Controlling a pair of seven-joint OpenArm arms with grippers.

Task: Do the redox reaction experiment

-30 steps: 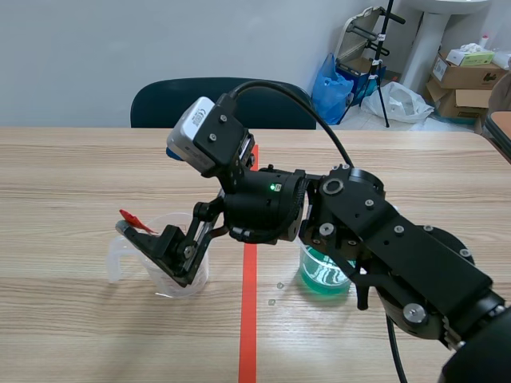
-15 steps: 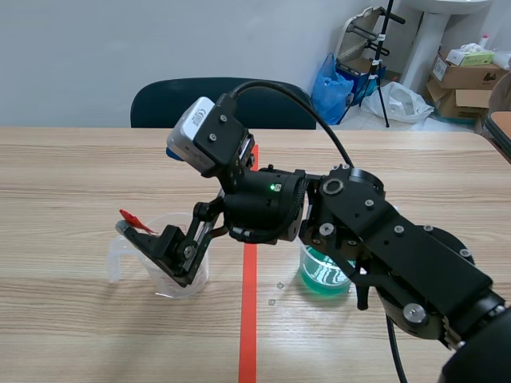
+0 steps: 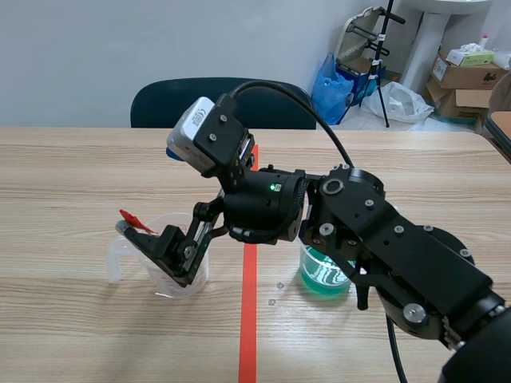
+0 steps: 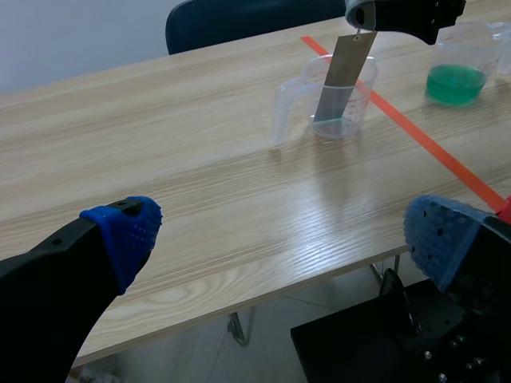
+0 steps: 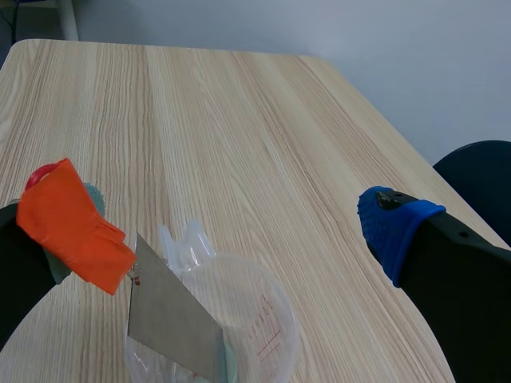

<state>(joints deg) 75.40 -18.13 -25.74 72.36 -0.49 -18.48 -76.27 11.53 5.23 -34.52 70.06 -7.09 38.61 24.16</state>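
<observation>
I see right gripper (image 5: pixel 227 231) wide open above clear measuring cup (image 5: pixel 267 315). Metal strip (image 5: pixel 172 327) hangs from orange tab (image 5: pixel 72 227) on one finger, lower end inside cup. Left gripper (image 4: pixel 279 231) also wide open, well apart from cup.

Right arm (image 3: pixel 399 255) stretched across the table (image 3: pixel 72 167), wrist about level, right gripper (image 3: pixel 153 251) above the measuring cup, jaws wide apart. Left gripper (image 4: pixel 279 231) sits off the table's edge, facing it, jaws wide apart too, blue pads (image 4: pixel 128 231) showing.
</observation>
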